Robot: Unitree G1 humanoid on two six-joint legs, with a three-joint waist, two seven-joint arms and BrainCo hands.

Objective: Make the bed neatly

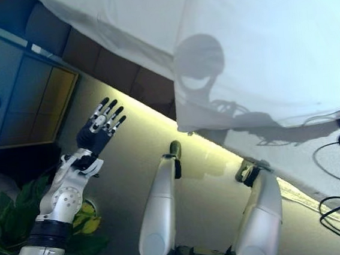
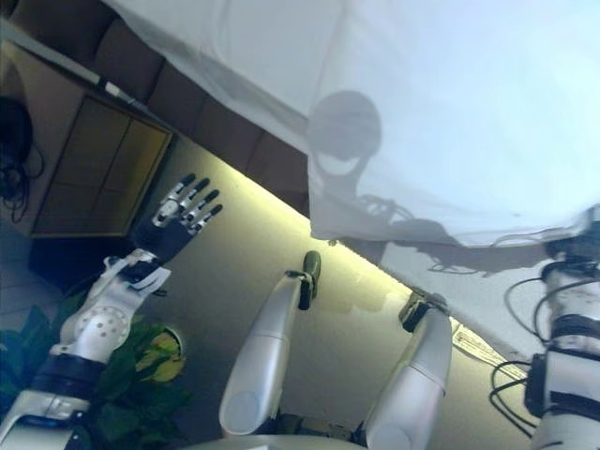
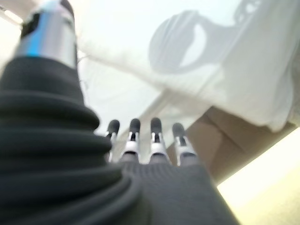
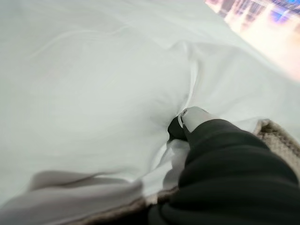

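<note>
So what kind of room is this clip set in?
Probably a bedroom: a bed under a white sheet with a brown padded base, a wooden cabinet beside it, and a leafy plant on the floor.

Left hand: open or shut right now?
Open. The left hand is raised beside the bed with fingers straight and spread, holding nothing, clear of the white sheet.

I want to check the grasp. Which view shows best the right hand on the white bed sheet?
The right wrist view: the right hand pinches the white bed sheet. Both eye views show only its arm at the sheet's edge; the left wrist view shows none.
</note>
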